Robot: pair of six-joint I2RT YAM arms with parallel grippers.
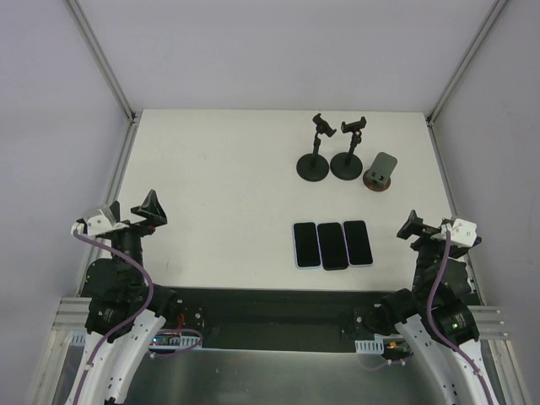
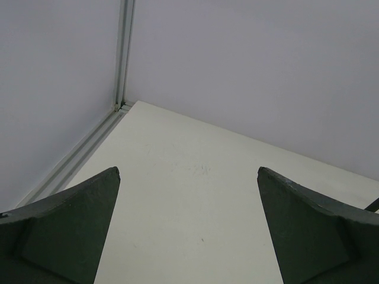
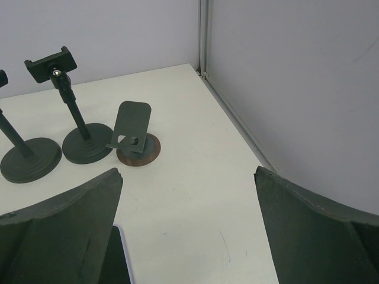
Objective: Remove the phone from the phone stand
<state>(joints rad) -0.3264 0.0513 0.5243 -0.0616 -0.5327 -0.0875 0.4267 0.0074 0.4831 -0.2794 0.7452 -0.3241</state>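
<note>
I take the folding stand [image 1: 382,171] as my mark: a grey tilted plate on a round brown base, standing upright and bare. Just left of it stand the right pole stand [image 1: 347,165] and the left pole stand [image 1: 312,168], both black, upright, with clamp heads on top and round bases side by side. Nearer to me than the folding stand and well apart from it, three phones lie flat on the bench [image 1: 211,186] in a tight row, screens dark: the blue-edged phone [image 1: 305,244], the black phone [image 1: 332,245] and the lilac-edged phone [image 1: 358,242].

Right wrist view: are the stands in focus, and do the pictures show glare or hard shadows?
Right wrist view: the right pole stand and folding stand are sharp, shadows faint; top external view: even light, no glare on the three phones; left wrist view: the table is flat-lit, without glare.
</note>
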